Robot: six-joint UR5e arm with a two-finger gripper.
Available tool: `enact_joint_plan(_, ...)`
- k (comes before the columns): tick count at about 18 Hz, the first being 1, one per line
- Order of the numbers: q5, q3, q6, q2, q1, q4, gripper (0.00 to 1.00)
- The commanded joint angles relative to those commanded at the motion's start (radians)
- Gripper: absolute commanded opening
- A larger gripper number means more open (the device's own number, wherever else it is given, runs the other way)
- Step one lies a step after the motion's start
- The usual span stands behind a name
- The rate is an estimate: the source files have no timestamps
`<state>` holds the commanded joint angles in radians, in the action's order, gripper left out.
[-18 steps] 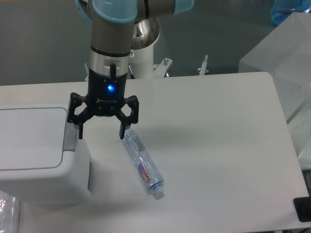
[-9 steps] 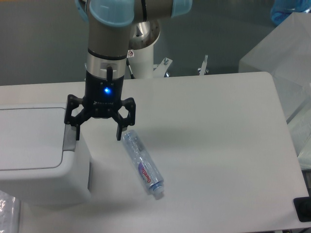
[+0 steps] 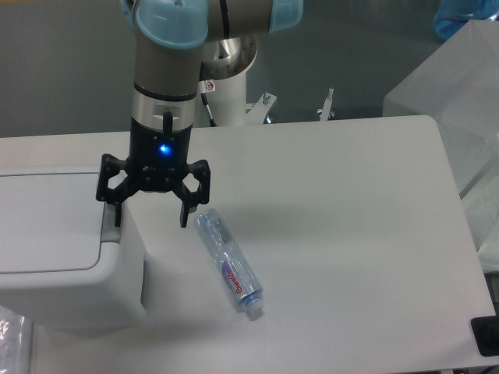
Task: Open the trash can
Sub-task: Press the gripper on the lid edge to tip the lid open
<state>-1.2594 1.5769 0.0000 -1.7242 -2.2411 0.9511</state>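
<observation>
The trash can is a large white boxy bin at the left edge, its flat lid down and its grey push tab at the lid's right edge. My gripper is open and empty, pointing down. Its left finger hangs right over the grey tab; I cannot tell if it touches. Its right finger is over the table, just left of a clear water bottle lying on its side.
The white table ends at a right edge near x 600. A translucent box stands beyond the back right corner. A black object sits at the bottom right. The robot's white base stands behind the table.
My gripper has moved left by a small amount, from beside the bin's right wall to over the grey tab. Its jaws stayed open. The bottle and lid have not moved.
</observation>
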Motion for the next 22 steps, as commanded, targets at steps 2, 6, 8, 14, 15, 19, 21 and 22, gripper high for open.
enact_joint_plan(2,-0.002,0.000,0.000,0.000,0.002,0.000,1.00)
enact_joint_plan(6,-0.003,0.000,0.000,0.000,0.002,0.000,1.00)
enact_joint_plan(8,-0.003,0.005,0.002,-0.002,0.002,0.000,1.00)
enact_joint_plan(14,-0.003,0.012,0.003,0.000,0.002,0.000,1.00)
enact_joint_plan(15,-0.003,0.012,0.003,0.000,0.002,0.000,1.00)
enact_joint_plan(19,-0.003,0.012,0.003,0.000,0.002,0.000,1.00)
enact_joint_plan(21,-0.003,0.012,0.003,0.000,0.002,0.000,1.00)
enact_joint_plan(22,-0.003,0.011,0.003,0.000,0.000,-0.002,1.00)
